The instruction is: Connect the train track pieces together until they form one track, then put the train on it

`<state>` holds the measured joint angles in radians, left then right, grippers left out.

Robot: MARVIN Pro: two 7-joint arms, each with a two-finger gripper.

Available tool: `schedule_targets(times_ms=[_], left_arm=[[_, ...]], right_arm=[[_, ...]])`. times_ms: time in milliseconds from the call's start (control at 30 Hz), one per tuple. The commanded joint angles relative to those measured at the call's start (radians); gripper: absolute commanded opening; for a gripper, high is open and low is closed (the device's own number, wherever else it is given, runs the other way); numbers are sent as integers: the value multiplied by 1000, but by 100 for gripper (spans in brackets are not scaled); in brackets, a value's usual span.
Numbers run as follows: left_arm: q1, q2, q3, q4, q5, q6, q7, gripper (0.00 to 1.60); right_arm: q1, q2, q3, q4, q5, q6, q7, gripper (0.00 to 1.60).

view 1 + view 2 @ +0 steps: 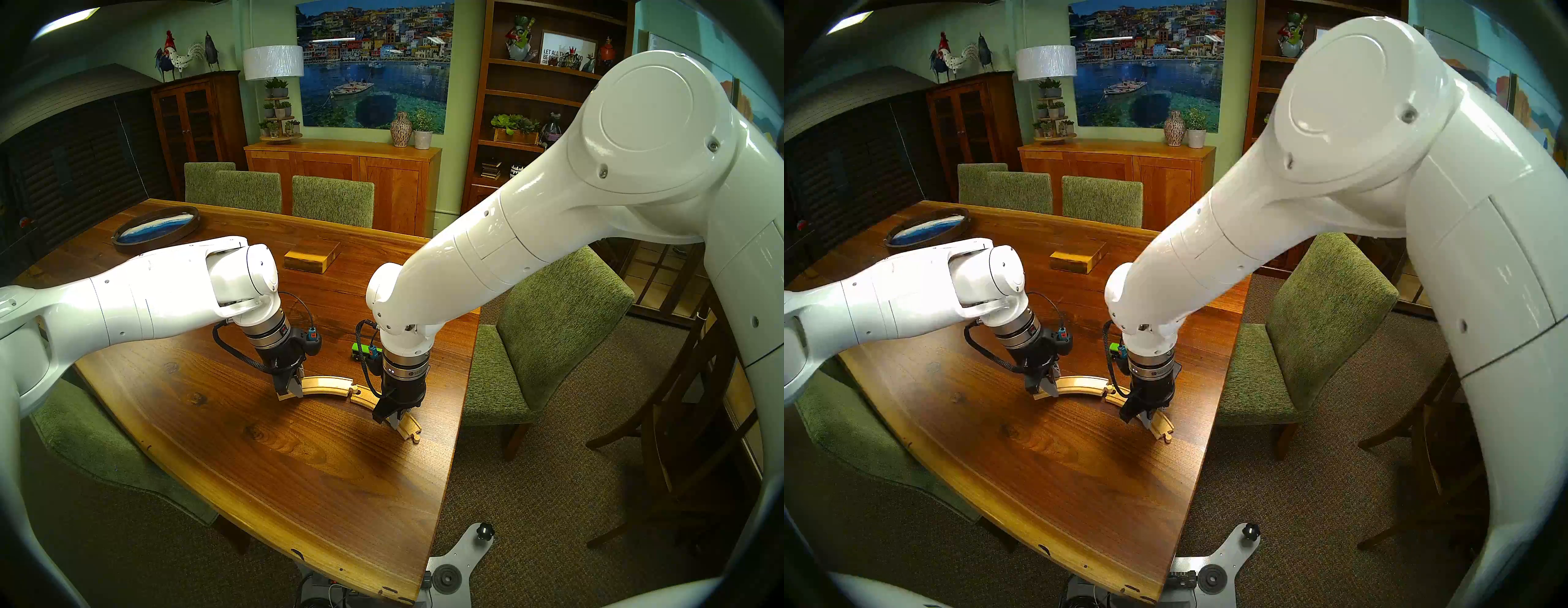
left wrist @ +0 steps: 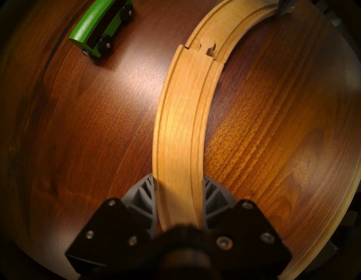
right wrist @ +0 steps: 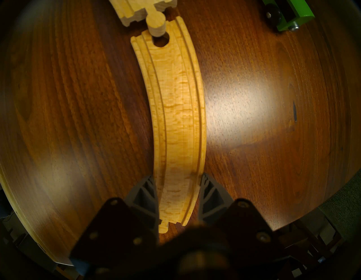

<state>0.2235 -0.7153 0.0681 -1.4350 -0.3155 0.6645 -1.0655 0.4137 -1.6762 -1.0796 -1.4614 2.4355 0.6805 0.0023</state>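
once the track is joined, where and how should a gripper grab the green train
Take the green train across its two long flat sides, at mid-body between the wheels, coming straight down. It stands upright on the table, clear of the track pieces, and its rounded roof probably gives a poor hold.

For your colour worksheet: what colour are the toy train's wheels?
Black, on the train, whose body is bright green; clearest in the left wrist view.

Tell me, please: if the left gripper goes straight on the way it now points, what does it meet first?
The left gripper points steeply down, its fingers already astride the left track piece. Going on, it would probably press into the table right beneath.
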Motion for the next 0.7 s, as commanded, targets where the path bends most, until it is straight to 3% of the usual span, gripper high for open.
schedule_targets(times_ms=[0, 667], left_arm=[[-31, -1, -19, -1, -2, -4, -10, 0], [-17, -17, -21, 10, -4, -1, 1, 0]], right_arm=[[0, 0, -7, 1, -2, -4, -9, 0], [0, 0, -7, 1, -2, -4, -9, 0]])
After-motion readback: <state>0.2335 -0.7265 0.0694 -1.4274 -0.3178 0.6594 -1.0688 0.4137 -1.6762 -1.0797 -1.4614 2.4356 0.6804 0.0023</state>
